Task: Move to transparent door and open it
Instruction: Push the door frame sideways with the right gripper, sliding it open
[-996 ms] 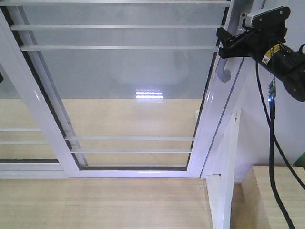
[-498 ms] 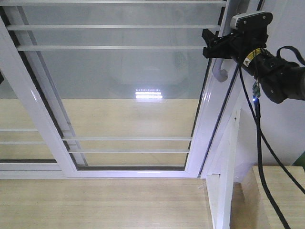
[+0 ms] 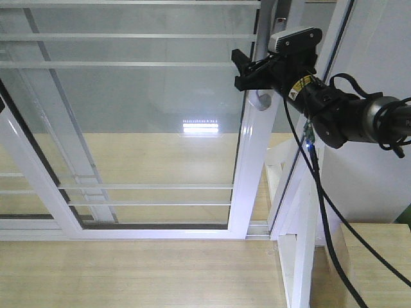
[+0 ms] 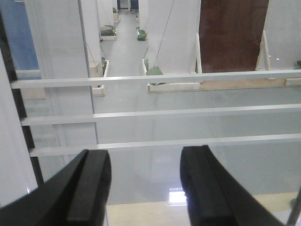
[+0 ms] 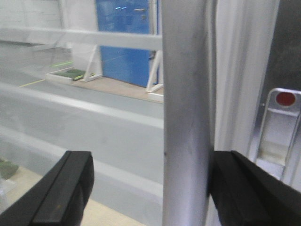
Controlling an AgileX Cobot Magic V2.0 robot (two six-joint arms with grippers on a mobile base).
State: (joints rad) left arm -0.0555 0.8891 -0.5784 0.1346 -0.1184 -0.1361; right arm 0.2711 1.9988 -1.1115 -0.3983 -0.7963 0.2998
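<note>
**Right pincer spread round the door's handle bar, with contact on one side only.**

My black left pincer (image 4: 146, 162) hangs spread and empty, close before the glass and its thin white bars (image 4: 155, 112). If the base rolls forward, it could knock them. The tall transparent door (image 3: 148, 115), clear glass in a white aluminium frame, stands left of centre, with a gap between its stile (image 3: 252, 167) and the white upright post (image 3: 297, 269). At the curved pale hooked handle (image 3: 260, 99), my black right pincer (image 3: 247, 72) is spread wide around the bar. One finger (image 5: 244, 188) is against it and the other is apart. I judge that a pull at an angle could slide me off the bar, and my trailing black cable (image 3: 321, 212) may catch the post.
</note>
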